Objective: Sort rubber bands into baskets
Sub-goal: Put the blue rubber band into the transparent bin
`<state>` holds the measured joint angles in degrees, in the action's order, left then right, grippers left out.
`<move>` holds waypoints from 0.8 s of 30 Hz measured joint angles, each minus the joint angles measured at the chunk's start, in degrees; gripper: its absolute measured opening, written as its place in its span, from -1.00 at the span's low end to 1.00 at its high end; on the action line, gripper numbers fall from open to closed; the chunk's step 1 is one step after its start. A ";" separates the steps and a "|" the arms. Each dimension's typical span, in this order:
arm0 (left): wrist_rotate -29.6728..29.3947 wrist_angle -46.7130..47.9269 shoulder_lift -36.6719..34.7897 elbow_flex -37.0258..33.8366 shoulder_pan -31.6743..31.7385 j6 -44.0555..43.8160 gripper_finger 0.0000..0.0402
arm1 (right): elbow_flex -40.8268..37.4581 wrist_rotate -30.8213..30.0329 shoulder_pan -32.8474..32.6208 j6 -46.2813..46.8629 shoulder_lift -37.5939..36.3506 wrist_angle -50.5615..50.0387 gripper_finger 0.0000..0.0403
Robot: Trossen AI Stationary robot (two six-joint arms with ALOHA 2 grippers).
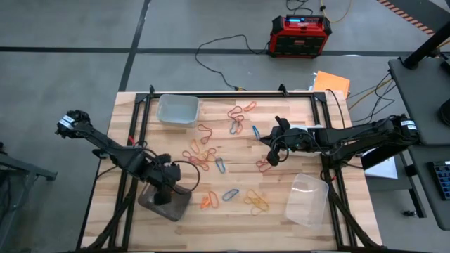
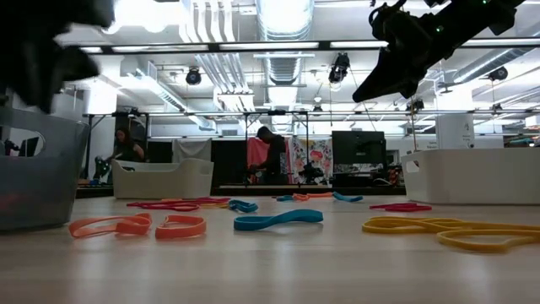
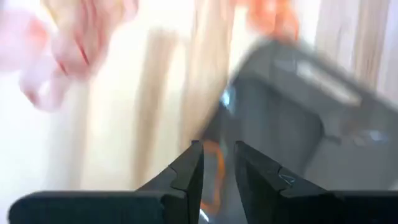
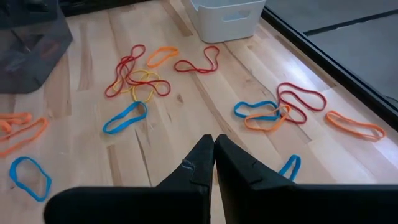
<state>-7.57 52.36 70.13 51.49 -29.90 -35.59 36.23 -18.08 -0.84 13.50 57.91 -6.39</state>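
Note:
Rubber bands in red, orange, yellow and blue (image 1: 211,158) lie scattered over the middle of the wooden table (image 1: 351,211). My left gripper (image 3: 218,155) hangs over the smoky grey basket (image 1: 165,202) at the near left, pointing steeply down, its fingers a little apart. An orange band (image 3: 216,177) shows in the gap beyond them, inside that basket. My right gripper (image 4: 214,144) hovers shut and empty above the bands (image 4: 124,118) right of centre. A pale basket (image 1: 177,109) stands at the far left, a clear one (image 1: 307,201) at the near right. My left gripper: the orange band (image 3: 217,163) shows just past the gap between the two fingers, over the grey basket's floor. The view is blurred, and I cannot tell whether either finger touches it.
A white basket (image 4: 227,17) stands at the far right, under my right arm. A red-and-black box (image 1: 300,35) and cables lie on the floor beyond the table. In the low view, people (image 2: 272,156) stand in the room behind.

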 joint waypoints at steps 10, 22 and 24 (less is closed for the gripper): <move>1.65 -19.44 -0.85 1.08 10.00 37.20 -0.72 | 0.01 -0.24 0.53 -0.05 0.02 2.41 -0.95; 23.07 -29.39 -0.85 -2.94 42.58 63.87 -0.81 | 5.42 -0.23 9.86 -3.92 5.27 1.88 -0.95; 24.67 -31.88 -0.84 -4.01 47.55 64.71 -0.81 | 7.53 0.24 12.15 -5.22 7.67 -0.19 -0.95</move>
<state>17.10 20.48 69.29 47.48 17.65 29.12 43.76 -17.84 11.31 8.27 65.58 -6.58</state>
